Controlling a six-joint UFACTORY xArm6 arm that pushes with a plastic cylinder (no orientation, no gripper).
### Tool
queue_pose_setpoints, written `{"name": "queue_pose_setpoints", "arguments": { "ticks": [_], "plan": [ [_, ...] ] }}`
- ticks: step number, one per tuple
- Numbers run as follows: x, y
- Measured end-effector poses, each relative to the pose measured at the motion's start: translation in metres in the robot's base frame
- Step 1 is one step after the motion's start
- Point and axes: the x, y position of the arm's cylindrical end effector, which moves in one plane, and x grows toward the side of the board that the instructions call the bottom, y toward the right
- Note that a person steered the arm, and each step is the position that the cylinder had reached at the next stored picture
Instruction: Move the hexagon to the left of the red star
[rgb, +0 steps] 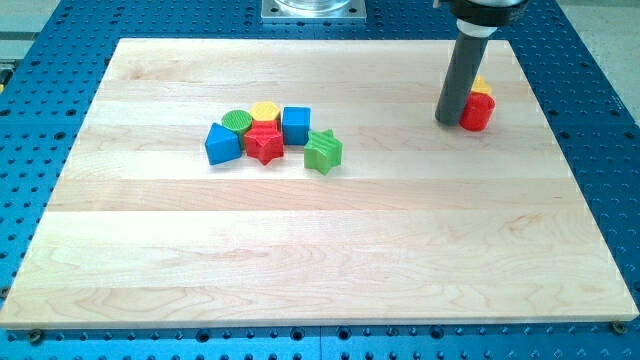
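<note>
A yellow hexagon (265, 110) lies in a cluster at the board's centre-left, touching the top of the red star (264, 143). A green round block (238, 121) sits to the hexagon's left and a blue cube (296, 124) to its right. A blue block (222, 144) touches the red star's left side. A green star (323, 151) lies a little to the right of the red star. My tip (447, 121) is far off at the view's upper right, touching the left side of a red block (477, 112).
A small yellow block (482, 87) sits just behind the red block, partly hidden by the rod. The wooden board (320, 260) rests on a blue perforated table. A metal mount (313, 9) shows at the view's top.
</note>
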Motion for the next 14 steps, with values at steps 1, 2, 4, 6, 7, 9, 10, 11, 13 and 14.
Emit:
{"name": "queue_pose_setpoints", "arguments": {
  "ticks": [1, 2, 4, 6, 7, 9, 10, 11, 13, 14],
  "plan": [
    [0.0, 0.0],
    [0.0, 0.0],
    [0.0, -0.096],
    [-0.004, -0.223],
    [-0.006, -0.257],
    [-0.006, -0.301],
    [-0.007, -0.337],
    [-0.028, -0.351],
    [0.009, -0.369],
    [0.027, -0.369]
  ]
}}
